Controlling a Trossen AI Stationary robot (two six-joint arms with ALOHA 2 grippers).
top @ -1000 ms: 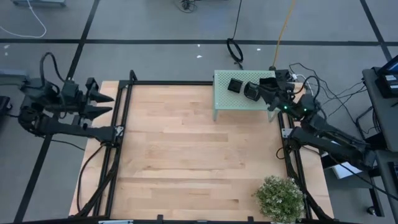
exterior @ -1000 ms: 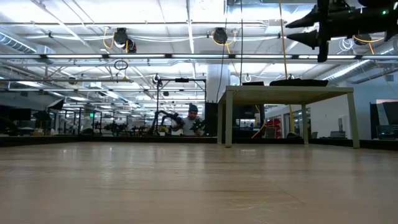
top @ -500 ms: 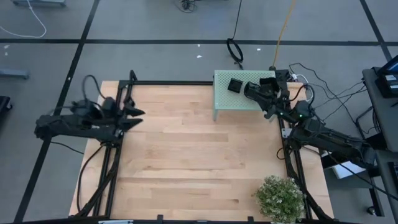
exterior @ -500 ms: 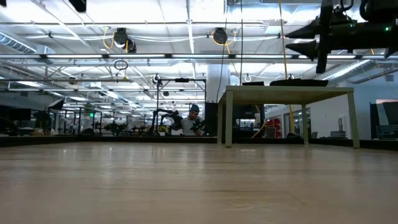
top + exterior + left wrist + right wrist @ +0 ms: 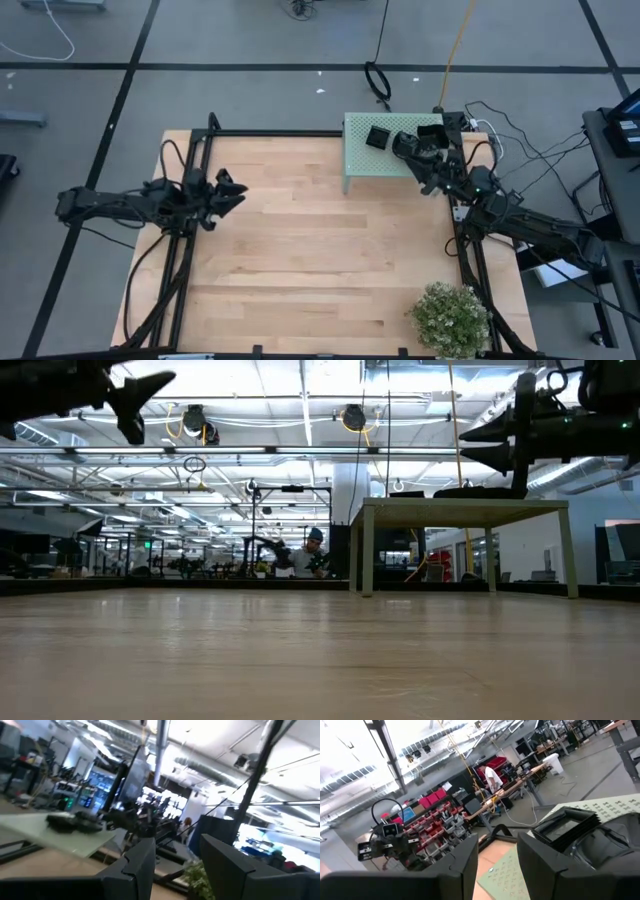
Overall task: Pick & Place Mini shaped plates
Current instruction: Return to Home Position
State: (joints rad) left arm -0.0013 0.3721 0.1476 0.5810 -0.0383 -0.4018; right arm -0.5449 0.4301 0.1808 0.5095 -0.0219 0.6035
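Since a second ago the left arm has swung in from outside the frame rail to over the table's left edge, and the right arm has crept slightly along the shelf. The left end effector (image 5: 232, 190) hangs high over the pale wood tabletop (image 5: 300, 250), fingers well apart and empty. The right end effector (image 5: 400, 145) hangs over the pale green perforated shelf (image 5: 365, 165) at the far right corner, fingers spread, gripping nothing. The glossy black mini shaped plates (image 5: 567, 827) are all on the shelf top. The square stack (image 5: 378, 137) is clear from above. The second pile (image 5: 615, 840) beside it is largely in view just beyond the right end effector, and its outline looks rounded in the right wrist view. Plates per stack can't be counted. In the low view the plates are only a thin dark strip (image 5: 480, 491). A leafy green potted plant (image 5: 450, 315) stands at the near right corner. A person (image 5: 310, 550) is far off in the room behind.
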